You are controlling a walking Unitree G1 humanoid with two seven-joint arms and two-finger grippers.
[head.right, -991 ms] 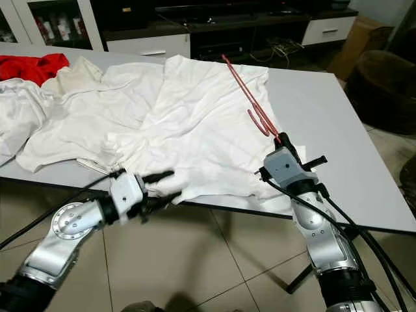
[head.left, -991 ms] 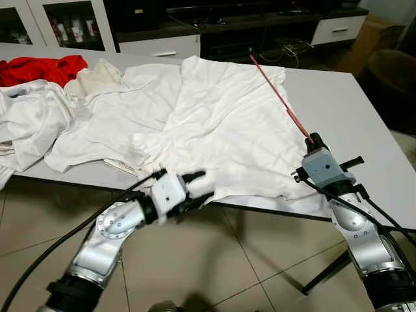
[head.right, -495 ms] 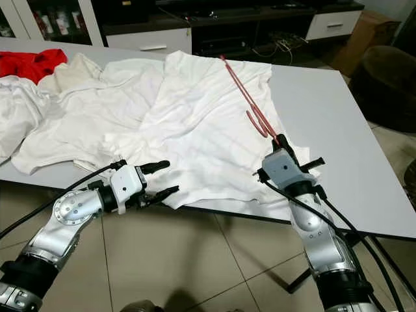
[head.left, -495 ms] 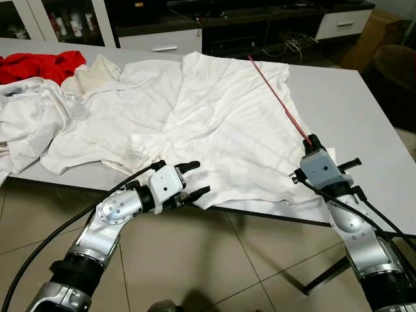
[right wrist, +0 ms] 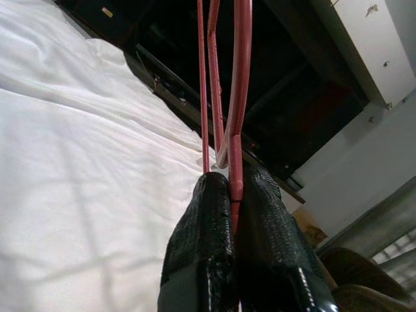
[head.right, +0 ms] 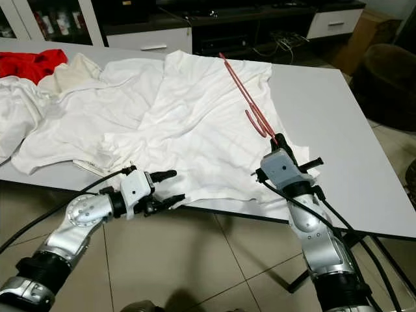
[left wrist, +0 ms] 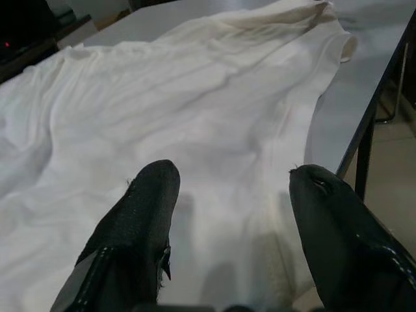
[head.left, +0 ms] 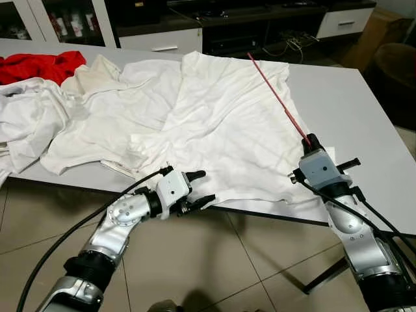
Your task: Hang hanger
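Note:
A thin red hanger (head.right: 250, 104) slants over a white T-shirt (head.left: 221, 130) spread on the grey table (head.left: 351, 110). My right gripper (head.right: 280, 144) is shut on the hanger's lower end, near the table's front right; in the right wrist view the black fingers (right wrist: 208, 253) pinch the red wire (right wrist: 235, 97). My left gripper (head.left: 197, 188) is open at the table's front edge, at the shirt's hanging hem. In the left wrist view its fingers (left wrist: 140, 214) frame the white cloth (left wrist: 195, 110) with nothing between them.
More white garments (head.left: 39, 123) and a red one (head.left: 39, 65) lie heaped at the table's left end. Dark cabinets with white drawers (head.left: 162, 42) stand behind. A brown seat (head.left: 396, 71) is at the right. Tiled floor (head.left: 247, 260) lies below.
My left gripper has moved right and down, over the shirt's front hem at the table edge. The right gripper and hanger have stayed still.

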